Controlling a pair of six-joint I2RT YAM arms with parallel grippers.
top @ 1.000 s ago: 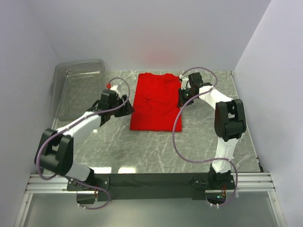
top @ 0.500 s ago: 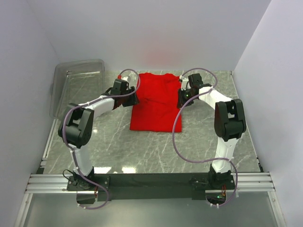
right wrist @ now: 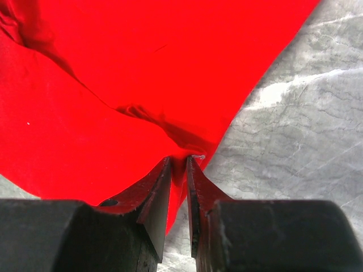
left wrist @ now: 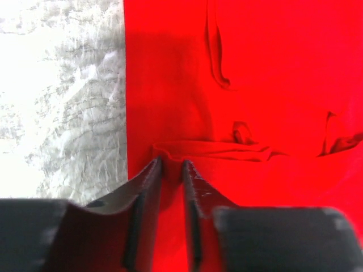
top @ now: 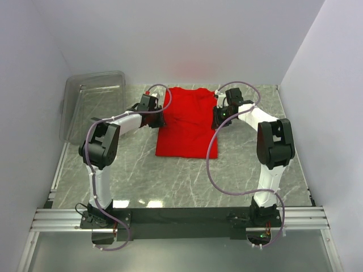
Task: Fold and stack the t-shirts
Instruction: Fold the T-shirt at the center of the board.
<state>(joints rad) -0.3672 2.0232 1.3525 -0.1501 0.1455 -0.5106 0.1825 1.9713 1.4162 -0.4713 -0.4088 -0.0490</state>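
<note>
Pinching from both sides: the red t-shirt (top: 187, 122) lies spread on the marble table (top: 170, 181), far middle, as a rough rectangle with wrinkles across it. The left gripper (left wrist: 171, 164) is at the shirt's left edge, jaws just a slit apart, with a bunched ridge of red cloth caught between the tips. The right gripper (right wrist: 179, 160) is at the right edge, jaws nearly together, clamped on a fold of the shirt's edge. A clear plastic bin (top: 74, 113) sits far left, apart from the shirt.
</note>
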